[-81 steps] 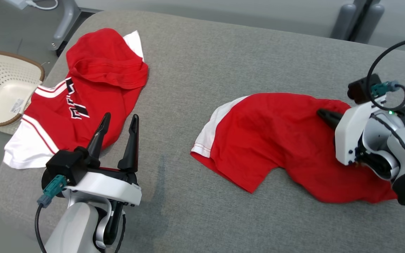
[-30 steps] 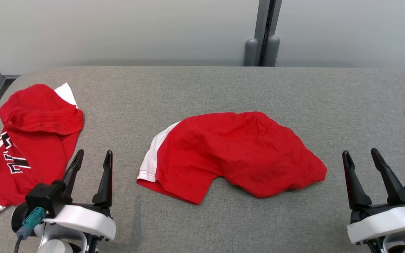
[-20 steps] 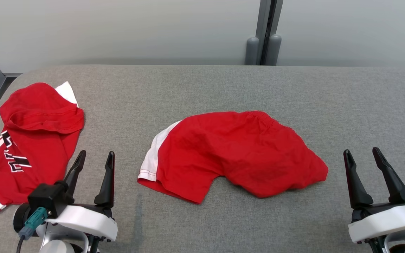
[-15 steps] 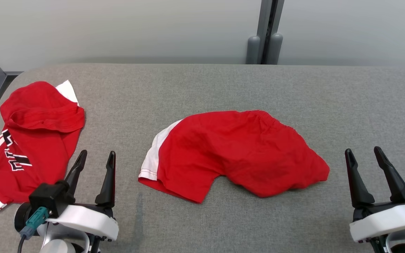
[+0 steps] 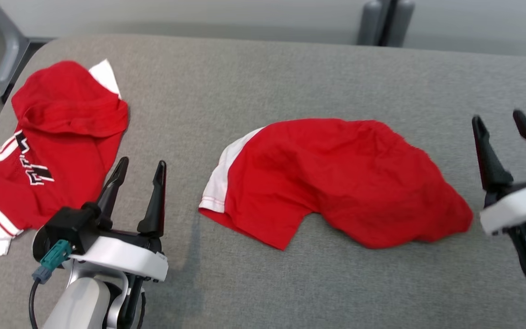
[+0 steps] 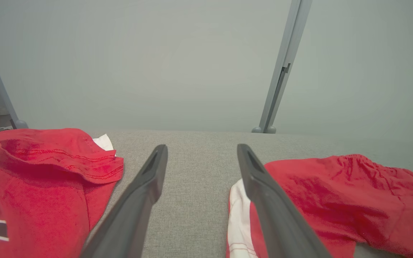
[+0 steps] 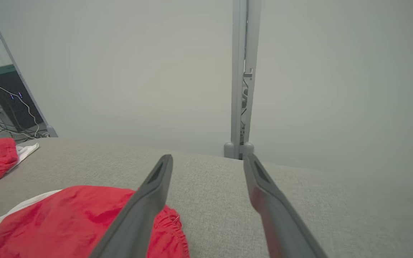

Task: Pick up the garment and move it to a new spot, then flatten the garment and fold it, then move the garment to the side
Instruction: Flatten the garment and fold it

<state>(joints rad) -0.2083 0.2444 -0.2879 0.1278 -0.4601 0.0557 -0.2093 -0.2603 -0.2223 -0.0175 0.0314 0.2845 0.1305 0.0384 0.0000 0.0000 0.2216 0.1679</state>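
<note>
Wall point(image 6: 156, 64): plain pale grey, rising behind the far edge of the table, broken by one narrow grey post point(image 7: 240, 89).
Table point(image 5: 263, 82): a long surface covered in grey woven fabric with rounded corners; both garments lie on it.
Red jersey point(image 5: 62, 137): heaped at the table's left end, red with white panels and black-and-white lettering, its upper part folded over on itself; its lower white corner runs to the table's left edge.
Red shorts point(image 5: 336, 183): the garment of the task, lying rumpled in the middle of the table, well apart from the jersey. A white side panel shows at the left end, one leg hem points toward the near edge, and the gathered waistband lies at the right end. Nothing touches them.
Left gripper point(image 5: 143, 162): low over the near left of the table, between the jersey and the shorts, dark fingers spread wide, nothing between them.
Right gripper point(image 5: 497, 117): just beyond the right end of the shorts, above bare table, fingers likewise spread wide and holding nothing; slightly blurred in the head view.
</note>
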